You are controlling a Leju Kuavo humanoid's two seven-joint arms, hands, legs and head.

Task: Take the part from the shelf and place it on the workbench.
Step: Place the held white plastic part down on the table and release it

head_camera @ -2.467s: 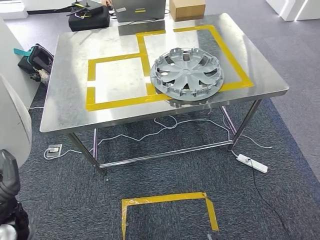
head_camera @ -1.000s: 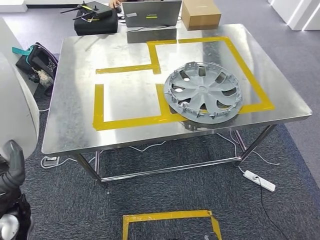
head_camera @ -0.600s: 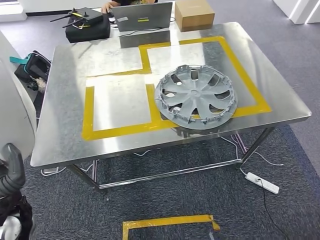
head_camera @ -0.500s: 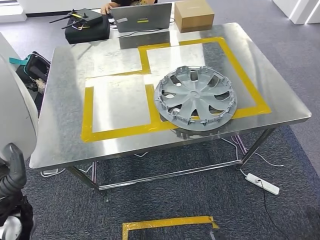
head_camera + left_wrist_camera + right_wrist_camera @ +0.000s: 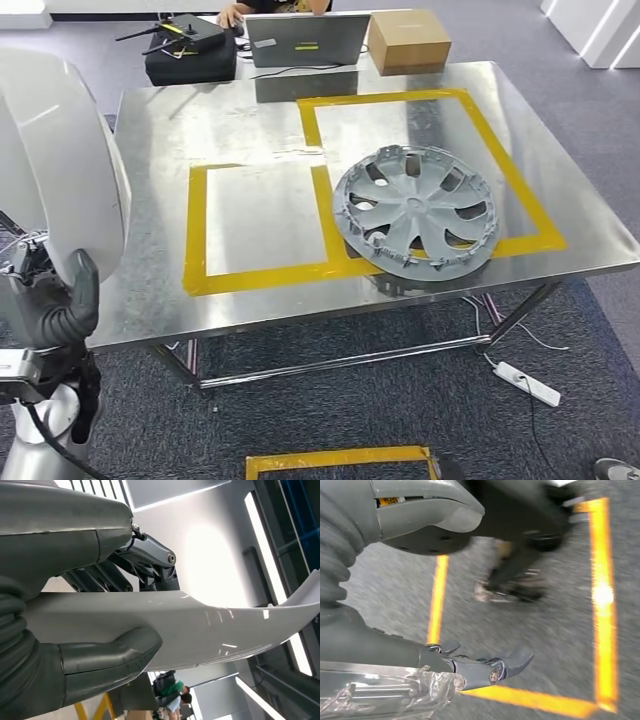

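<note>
A large white curved part (image 5: 60, 150) stands at the left of the head view, and my left hand (image 5: 64, 310) grips its lower edge. In the left wrist view the part (image 5: 211, 625) lies pinched between the thick thumb and the darker fingers of the left hand (image 5: 75, 665). The steel workbench (image 5: 151, 290) stands straight ahead, with two yellow taped rectangles on it; the left rectangle (image 5: 195, 230) is bare. My right hand (image 5: 395, 655) hangs over the carpet, its thumb and fingers apart and holding nothing.
A grey hubcap (image 5: 415, 210) lies on the right taped rectangle. At the far edge sit a laptop (image 5: 306, 40), a cardboard box (image 5: 411, 40) and a black case (image 5: 192, 50). A power strip (image 5: 528, 383) and yellow floor tape (image 5: 340, 460) lie below.
The camera has shifted, bringing the workbench closer. The white part and my left hand have risen and now take up much more of the left side.
</note>
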